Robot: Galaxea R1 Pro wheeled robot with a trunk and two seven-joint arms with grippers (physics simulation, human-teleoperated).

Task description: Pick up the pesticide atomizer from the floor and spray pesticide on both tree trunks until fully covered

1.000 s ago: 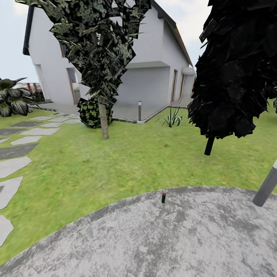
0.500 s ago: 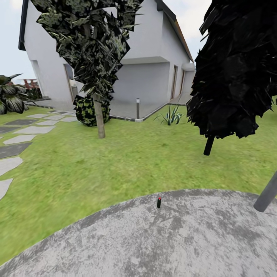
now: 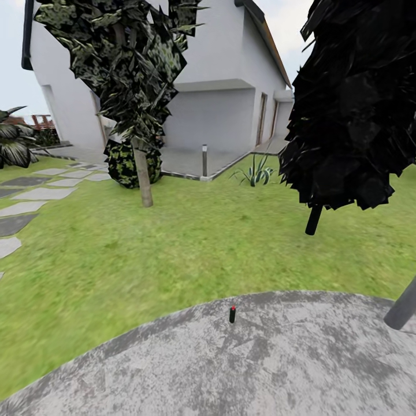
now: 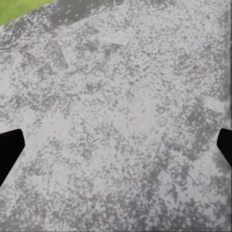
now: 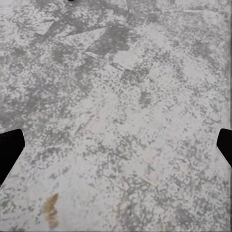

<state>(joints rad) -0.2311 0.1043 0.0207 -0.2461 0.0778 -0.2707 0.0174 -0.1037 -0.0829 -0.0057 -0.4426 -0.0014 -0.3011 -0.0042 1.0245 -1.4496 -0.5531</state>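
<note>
Flat even daylight — soft, slightly blurred

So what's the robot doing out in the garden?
Nothing is being held right now. The pesticide atomizer stands upright on the grey floor, near its curved edge by the grass. The left hand and right hand are both open, hanging over bare paving. Ahead on the lawn are a leafy tree with a pale trunk, a near-black tree and the white house.

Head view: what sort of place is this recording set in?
A simulated house garden: a green lawn runs up to a white house, with a curved patch of grey concrete paving in front and flat stepping stones off to the left.
</note>
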